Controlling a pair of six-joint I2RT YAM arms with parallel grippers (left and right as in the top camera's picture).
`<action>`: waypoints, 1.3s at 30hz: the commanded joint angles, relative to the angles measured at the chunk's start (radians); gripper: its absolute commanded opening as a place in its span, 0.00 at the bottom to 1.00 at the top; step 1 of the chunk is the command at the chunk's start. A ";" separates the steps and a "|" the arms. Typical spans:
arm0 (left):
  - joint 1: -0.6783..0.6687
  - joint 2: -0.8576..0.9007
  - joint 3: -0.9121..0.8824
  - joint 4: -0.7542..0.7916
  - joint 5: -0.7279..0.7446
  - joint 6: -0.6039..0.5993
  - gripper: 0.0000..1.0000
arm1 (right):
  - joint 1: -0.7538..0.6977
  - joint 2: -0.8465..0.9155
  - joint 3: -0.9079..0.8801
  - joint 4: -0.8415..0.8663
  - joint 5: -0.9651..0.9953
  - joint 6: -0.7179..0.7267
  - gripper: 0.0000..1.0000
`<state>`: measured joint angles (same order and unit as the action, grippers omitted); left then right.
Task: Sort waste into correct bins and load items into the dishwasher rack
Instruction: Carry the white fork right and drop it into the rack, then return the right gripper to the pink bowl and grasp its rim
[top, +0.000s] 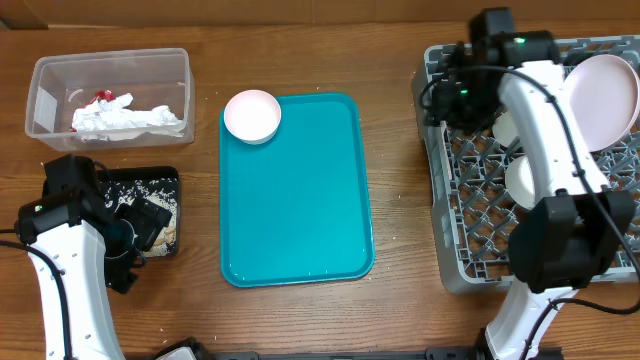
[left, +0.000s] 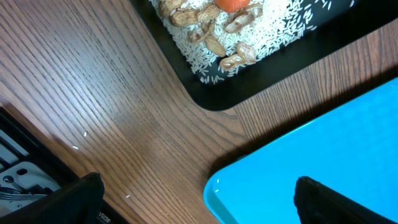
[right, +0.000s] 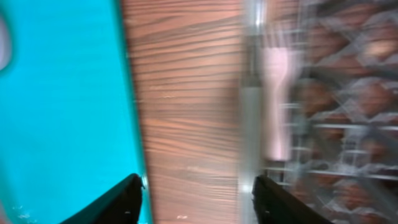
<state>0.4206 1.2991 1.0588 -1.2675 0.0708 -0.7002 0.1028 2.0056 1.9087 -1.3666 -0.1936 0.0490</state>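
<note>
1 item is left on the teal tray (top: 300, 200): a pale pink bowl (top: 252, 115) at the tray's upper left corner, seated partly over the raised rim.

Risks noted:
- Because the bowl rides on the rim, it probably sits unevenly. A pinch on 1 wall could tip it or skid it onto the wood.
- The dishwasher rack (top: 470, 250) at the right of the frame already carries a large pink plate (top: 603, 100) at its upper right. A bowl brought in low could strike the rack wall or the plate.
- The black food-waste bin (left: 249, 87), holding rice and peanuts, lies just beside the tray corner in the left wrist view. A careless sweep of that arm could jolt it and scatter more grains; a few already lie on the table.
- The right wrist view is smeared, so fine detail at the rack edge cannot be read.

Arm pose:
- The left gripper (left: 199, 202) hangs above the near edge of the black bin at the lower left, jaws spread wide, nothing held.
- The right gripper (right: 199, 199) is reached up to the rack's upper left corner, over the strip of table between tray and rack, jaws parted and empty.

The clear bin (top: 45, 95) at the upper left holds crumpled paper.
</note>
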 joint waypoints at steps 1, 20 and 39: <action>0.001 -0.001 -0.002 0.001 0.000 0.013 1.00 | 0.138 -0.038 -0.002 0.037 -0.095 0.080 1.00; 0.001 -0.001 -0.002 0.001 0.000 0.013 1.00 | 0.494 0.268 -0.005 0.595 -0.016 0.611 0.89; 0.001 -0.001 -0.002 0.001 0.000 0.013 1.00 | 0.499 0.361 -0.004 0.761 0.002 0.667 0.80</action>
<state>0.4206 1.2991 1.0588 -1.2675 0.0704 -0.7002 0.5976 2.3436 1.9015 -0.6132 -0.2161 0.7063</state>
